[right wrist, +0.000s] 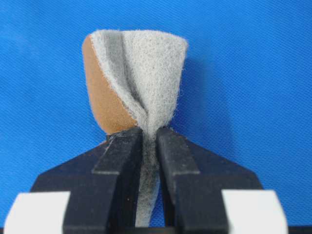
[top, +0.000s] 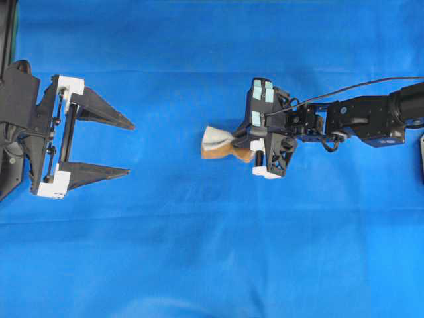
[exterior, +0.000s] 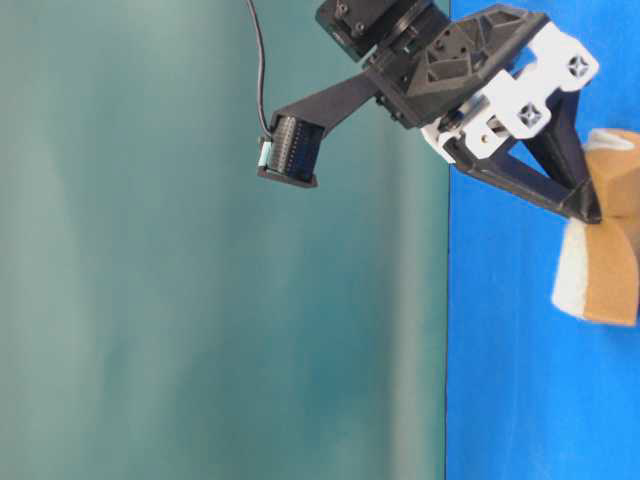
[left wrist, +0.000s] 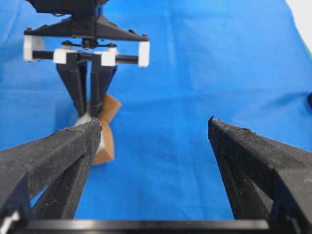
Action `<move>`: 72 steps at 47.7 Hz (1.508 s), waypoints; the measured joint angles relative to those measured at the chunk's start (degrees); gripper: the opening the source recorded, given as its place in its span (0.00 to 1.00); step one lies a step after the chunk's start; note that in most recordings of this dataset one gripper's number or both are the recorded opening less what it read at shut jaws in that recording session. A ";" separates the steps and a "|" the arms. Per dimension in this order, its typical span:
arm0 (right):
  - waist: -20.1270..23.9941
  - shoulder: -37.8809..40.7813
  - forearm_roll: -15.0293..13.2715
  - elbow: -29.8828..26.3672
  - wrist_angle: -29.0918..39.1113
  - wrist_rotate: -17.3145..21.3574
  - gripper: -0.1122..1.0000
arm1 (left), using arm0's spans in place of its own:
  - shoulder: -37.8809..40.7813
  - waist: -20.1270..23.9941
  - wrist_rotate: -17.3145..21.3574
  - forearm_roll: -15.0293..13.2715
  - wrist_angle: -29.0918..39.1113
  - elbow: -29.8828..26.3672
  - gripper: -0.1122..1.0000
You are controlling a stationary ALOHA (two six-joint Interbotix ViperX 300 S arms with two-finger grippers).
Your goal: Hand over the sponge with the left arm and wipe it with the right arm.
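Although the wiping itself had not visibly begun, we judged the handover to be finished, since the sponge (top: 218,143) sat pinched in the right gripper (top: 246,147) and nowhere near the other arm. We saw in the right wrist view that the two black fingers (right wrist: 119,161) were clenched hard on the sponge (right wrist: 139,73) at its middle, so that the grey fibrous face folded inward and the tan foam bulged out to one side. We could see in the overhead view that the sponge hung out past the fingertips toward the centre of the blue cloth (top: 199,265), with the right arm (top: 358,119) reaching in from that view's right edge. We found the left gripper (top: 131,149) well apart from it, its fingers spread wide and holding nothing, which the left wrist view confirmed, as the two finger pads (left wrist: 234,141) stood far apart with blue cloth and part of the sponge in the right gripper showing between them. We could not tell from any view whether the sponge touched the cloth or hovered just above it. We judged that what remained was the stroke across the surface with the right arm. We could read no brand, label or writing anywhere; the teal patches (top: 260,99) on the right wrist housing bore no legible marks.
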 measured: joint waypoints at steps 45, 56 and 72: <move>0.00 0.00 0.00 -2.02 4.04 -0.44 0.76 | 0.00 0.00 0.18 0.00 0.00 -0.09 0.89; 0.70 -0.09 -0.09 -2.55 4.31 -0.44 0.77 | 0.00 0.00 0.18 0.00 0.00 0.00 0.89; 2.37 -2.90 0.00 -2.72 5.63 0.18 0.77 | 0.00 0.00 0.18 0.00 0.00 0.00 0.89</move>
